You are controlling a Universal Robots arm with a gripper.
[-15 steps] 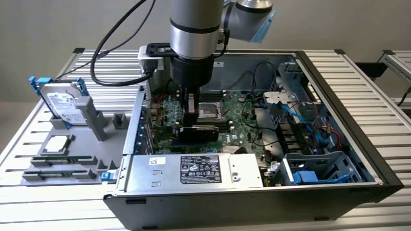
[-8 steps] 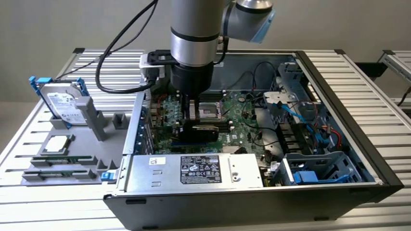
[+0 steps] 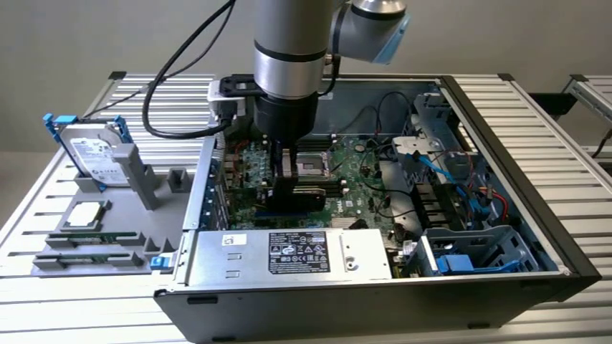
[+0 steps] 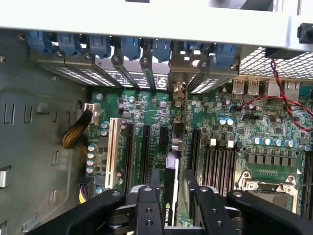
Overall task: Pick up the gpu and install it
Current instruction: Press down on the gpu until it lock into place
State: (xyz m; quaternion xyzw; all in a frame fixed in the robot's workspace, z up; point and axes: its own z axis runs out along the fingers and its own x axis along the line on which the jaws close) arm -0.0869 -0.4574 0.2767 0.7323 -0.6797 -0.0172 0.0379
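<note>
Your gripper (image 4: pixel 170 196) stands inside the open computer case (image 3: pixel 517 143), lowered over the motherboard (image 4: pixel 230 122). Its fingers (image 4: pixel 149 205) are closed partway on the gpu (image 4: pixel 172 193), which stands on edge between them, lined up with the black expansion slots (image 4: pixel 145 147) beside the white slot (image 4: pixel 113 152). Whether the card is seated, you cannot tell. The hard drive (image 3: pixel 96 154) rests on the grey fixture (image 3: pixel 91 236) outside the case, at the exterior view's left
</note>
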